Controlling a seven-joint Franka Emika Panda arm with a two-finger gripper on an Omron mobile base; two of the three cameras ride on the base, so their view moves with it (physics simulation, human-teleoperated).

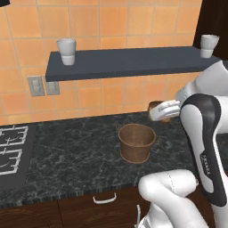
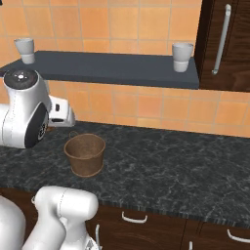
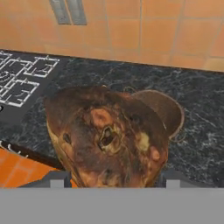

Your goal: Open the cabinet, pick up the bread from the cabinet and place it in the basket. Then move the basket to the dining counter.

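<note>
Stovetop grates (image 1: 11,149) sit at the far left of the black speckled worktop (image 1: 67,153), well apart from the action. Further right the basket (image 1: 136,142) stands upright on that worktop, mouth open to the ceiling, ready to receive. Right of it and higher, the end effector (image 1: 164,110) carries the bread (image 3: 107,138), its fingers spread wide and pinching the dark crusty lump from both sides; the loaf hangs close before the hand camera, with the basket's rim peeking out behind it. The grip looks chosen to keep the bread level while it travels toward the basket, which it has not yet reached.
</note>
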